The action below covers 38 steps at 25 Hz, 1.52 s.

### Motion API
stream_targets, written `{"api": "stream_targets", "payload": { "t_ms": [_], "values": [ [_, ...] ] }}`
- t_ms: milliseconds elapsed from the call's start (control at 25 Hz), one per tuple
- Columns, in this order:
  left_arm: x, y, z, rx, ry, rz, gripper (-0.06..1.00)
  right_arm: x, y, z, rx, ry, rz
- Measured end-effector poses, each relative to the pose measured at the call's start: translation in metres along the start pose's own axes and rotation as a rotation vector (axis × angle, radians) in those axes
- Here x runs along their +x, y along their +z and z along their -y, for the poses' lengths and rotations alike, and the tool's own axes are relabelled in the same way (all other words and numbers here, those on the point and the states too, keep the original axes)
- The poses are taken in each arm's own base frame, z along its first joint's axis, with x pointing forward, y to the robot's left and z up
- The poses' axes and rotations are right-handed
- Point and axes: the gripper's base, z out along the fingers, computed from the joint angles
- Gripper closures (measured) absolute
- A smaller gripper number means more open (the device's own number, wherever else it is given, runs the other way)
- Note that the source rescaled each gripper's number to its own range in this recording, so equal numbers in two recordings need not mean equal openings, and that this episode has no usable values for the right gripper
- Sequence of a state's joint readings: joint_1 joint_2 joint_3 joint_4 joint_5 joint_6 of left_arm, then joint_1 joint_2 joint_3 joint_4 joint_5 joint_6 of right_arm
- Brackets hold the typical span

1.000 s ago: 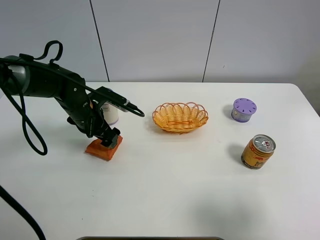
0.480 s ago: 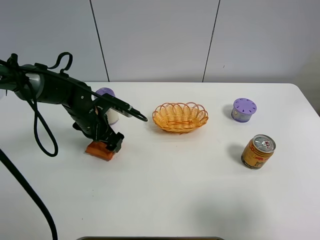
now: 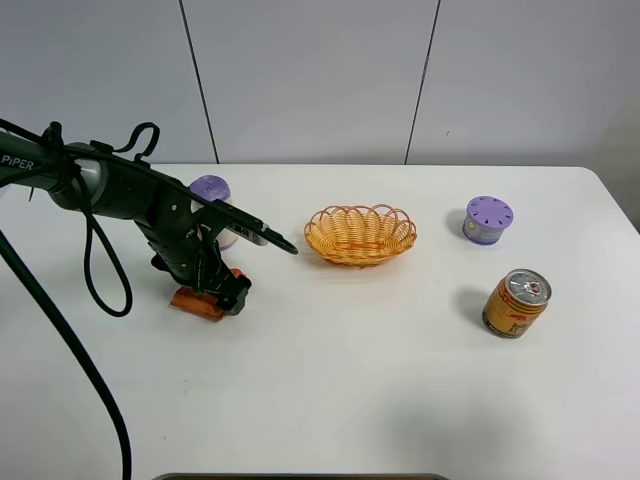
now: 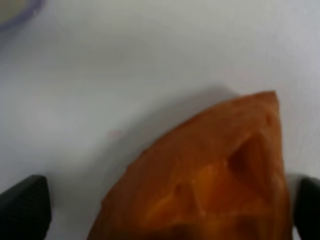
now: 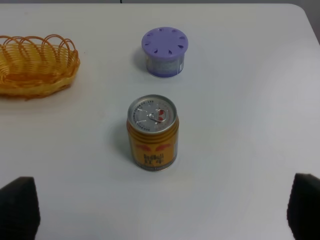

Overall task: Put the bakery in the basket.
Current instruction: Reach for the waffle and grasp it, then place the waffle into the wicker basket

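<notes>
Your left claw [image 3: 226, 288] low over waffle [image 3: 195, 301] on table [image 3: 330, 380], well left of basket [image 3: 332, 246]. Jaws spread, straddling wedge, not yet clamped: lined up for pinch. Your right claw [image 5: 160, 207] spread, empty, near can [image 5: 152, 132].

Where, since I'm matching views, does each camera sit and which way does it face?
Exterior high: mounted high, looking down at the table; shows the left arm, left gripper over the waffle.
Left wrist: looks down at the waffle between its fingertips.
Right wrist: faces the can and basket; its fingertips show.
Shared: exterior and right wrist both show can and basket.
</notes>
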State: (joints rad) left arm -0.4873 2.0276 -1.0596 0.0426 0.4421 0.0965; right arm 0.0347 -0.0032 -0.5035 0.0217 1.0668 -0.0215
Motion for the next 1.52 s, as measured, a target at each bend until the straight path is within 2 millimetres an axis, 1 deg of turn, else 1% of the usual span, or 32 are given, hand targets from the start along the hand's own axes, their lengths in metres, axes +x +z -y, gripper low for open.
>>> {"api": "stream_targets", "payload": {
  "t_ms": [360,400,440,480,520,560,600,720,1520],
  "values": [
    [-0.0028,0.0013,0.0001,0.002,-0.009,0.018,-0.06,0.0000,0.0000,0.0000,0.000,0.000,0.000],
    [-0.0028,0.0013,0.0001,0.002,-0.009,0.018,-0.02,0.0000,0.0000,0.0000,0.000,0.000,0.000],
    [-0.0029,0.0013,0.0002,0.003,-0.012,0.019,0.06,0.0000,0.0000,0.0000,0.000,0.000,0.000],
    [-0.0030,0.0013,0.0002,0.003,-0.013,0.020,0.23,0.0000,0.0000,0.0000,0.000,0.000,0.000],
    [-0.0031,0.0013,0.0001,0.003,-0.013,0.020,0.50,0.0000,0.0000,0.0000,0.000,0.000,0.000],
    [-0.0030,0.0013,0.0006,0.004,-0.013,0.019,0.83,0.0000,0.0000,0.0000,0.000,0.000,0.000],
    [-0.0030,0.0016,0.0006,0.004,-0.012,0.019,0.94,0.0000,0.0000,0.0000,0.000,0.000,0.000],
    [-0.0025,0.0017,0.0006,0.004,-0.010,0.013,0.88,0.0000,0.0000,0.0000,0.000,0.000,0.000],
    [-0.0024,0.0017,0.0006,0.004,-0.012,0.008,0.88,0.0000,0.0000,0.0000,0.000,0.000,0.000]
  ]
}}
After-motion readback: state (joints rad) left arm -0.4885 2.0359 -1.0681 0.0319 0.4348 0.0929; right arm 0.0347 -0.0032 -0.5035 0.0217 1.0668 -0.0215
